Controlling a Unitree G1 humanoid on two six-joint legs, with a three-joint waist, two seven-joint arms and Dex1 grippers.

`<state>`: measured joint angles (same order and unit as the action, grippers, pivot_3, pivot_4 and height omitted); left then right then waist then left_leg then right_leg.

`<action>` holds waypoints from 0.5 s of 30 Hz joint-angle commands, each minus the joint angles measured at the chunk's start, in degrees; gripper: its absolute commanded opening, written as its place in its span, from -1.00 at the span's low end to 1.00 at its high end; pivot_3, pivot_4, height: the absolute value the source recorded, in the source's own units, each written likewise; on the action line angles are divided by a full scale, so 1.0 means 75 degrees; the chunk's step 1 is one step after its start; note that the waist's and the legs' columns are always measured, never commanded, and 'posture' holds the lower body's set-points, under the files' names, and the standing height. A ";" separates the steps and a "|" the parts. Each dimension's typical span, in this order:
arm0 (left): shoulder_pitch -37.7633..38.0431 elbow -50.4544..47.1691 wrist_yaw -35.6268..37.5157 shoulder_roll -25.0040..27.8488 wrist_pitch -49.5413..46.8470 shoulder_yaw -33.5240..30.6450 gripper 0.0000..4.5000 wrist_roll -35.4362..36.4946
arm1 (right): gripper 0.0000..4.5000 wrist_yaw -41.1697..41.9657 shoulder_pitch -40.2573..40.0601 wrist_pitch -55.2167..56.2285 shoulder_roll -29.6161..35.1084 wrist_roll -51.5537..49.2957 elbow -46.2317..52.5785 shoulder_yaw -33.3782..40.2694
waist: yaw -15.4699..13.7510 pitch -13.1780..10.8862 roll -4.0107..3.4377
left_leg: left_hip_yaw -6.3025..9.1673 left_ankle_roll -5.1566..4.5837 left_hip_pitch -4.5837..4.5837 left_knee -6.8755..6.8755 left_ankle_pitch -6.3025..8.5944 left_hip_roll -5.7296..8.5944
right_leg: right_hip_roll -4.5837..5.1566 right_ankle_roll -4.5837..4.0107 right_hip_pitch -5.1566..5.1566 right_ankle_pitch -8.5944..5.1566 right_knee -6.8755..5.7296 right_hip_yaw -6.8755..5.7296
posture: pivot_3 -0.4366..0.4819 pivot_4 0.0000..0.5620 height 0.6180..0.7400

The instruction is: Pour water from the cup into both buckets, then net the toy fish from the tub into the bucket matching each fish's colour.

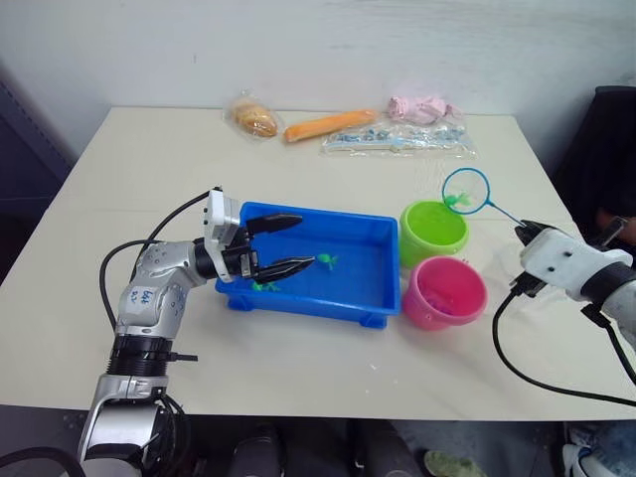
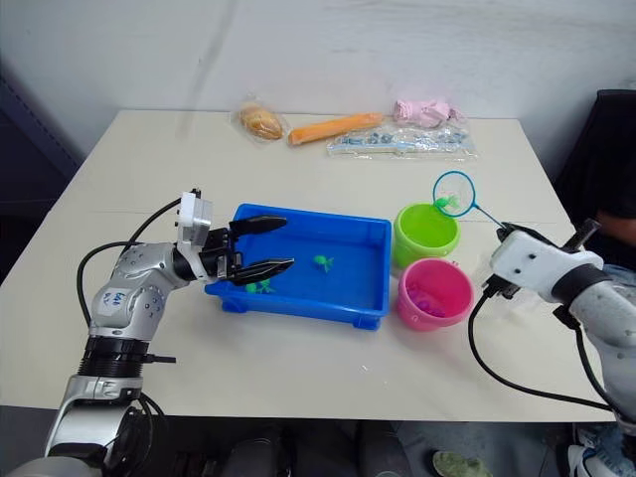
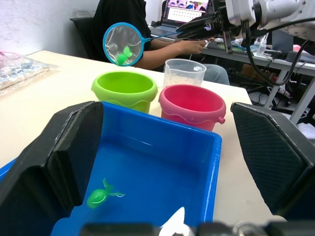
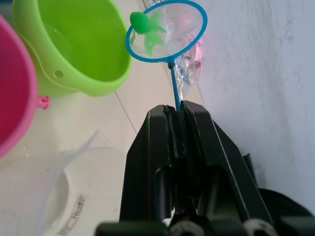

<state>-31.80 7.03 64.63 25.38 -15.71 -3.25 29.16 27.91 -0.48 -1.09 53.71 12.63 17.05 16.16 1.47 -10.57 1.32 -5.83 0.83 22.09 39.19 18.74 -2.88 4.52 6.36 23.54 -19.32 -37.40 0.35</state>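
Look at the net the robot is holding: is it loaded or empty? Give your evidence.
Loaded. A green fish lies in the mesh of the net, which the right gripper holds by its handle beside the green bucket.

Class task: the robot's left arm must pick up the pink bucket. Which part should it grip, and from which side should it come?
Grip the pink bucket by its rim, coming from above: it stands upright and open-topped, with the green bucket and tub close beside it. The left gripper is open over the tub.
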 commanded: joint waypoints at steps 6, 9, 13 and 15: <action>-0.0074 -0.0304 -0.0071 -0.0052 0.0080 0.0046 0.98 0.0058 | -1.00 -0.1342 -0.0194 0.2113 0.0115 0.1620 -0.0494 0.0142 | 0.0005 0.0000 0.0000 | 0.0001 0.0008 -0.0002 0.0001 -0.0005 0.0000 | 0.0000 0.0000 -0.0001 0.0000 -0.0004 0.0000 | -0.05 -0.47 1.00; -0.0028 -0.0314 -0.0146 -0.0018 0.0121 -0.0022 0.98 0.0043 | -1.00 -0.1215 0.0071 0.2025 -0.0212 0.0904 -0.0355 0.0237 | 0.0014 0.0000 0.0000 | -0.0001 0.0010 -0.0004 0.0001 -0.0009 0.0000 | 0.0000 0.0000 -0.0001 0.0000 -0.0006 0.0002 | -0.05 -0.47 1.00; 0.0130 -0.0100 -0.0201 0.0226 0.0274 -0.0403 0.98 0.0088 | -1.00 0.0043 0.0850 0.0014 -0.1002 -0.2306 0.0659 0.0123 | 0.0061 0.0000 0.0000 | -0.0003 0.0018 -0.0018 0.0001 -0.0015 -0.0005 | -0.0005 0.0000 -0.0004 0.0000 -0.0021 0.0005 | -0.05 -0.47 1.00; 0.0217 0.0102 -0.0089 0.0444 0.0440 -0.0568 0.98 0.0044 | -1.00 0.0503 0.1187 -0.1760 -0.1136 -0.3835 0.1242 0.0100 | 0.0060 0.0000 0.0000 | 0.0000 0.0024 -0.0026 0.0001 -0.0019 -0.0013 | -0.0011 -0.0001 -0.0006 0.0000 -0.0036 0.0005 | -0.05 -0.47 1.00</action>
<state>-30.62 7.72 63.48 27.20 -14.04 -4.74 29.14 28.87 7.16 -4.87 44.97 -6.06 21.45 15.94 1.92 -10.57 1.32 -5.82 1.02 21.87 39.19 18.58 -3.03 4.43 6.35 23.50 -19.33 -37.71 0.38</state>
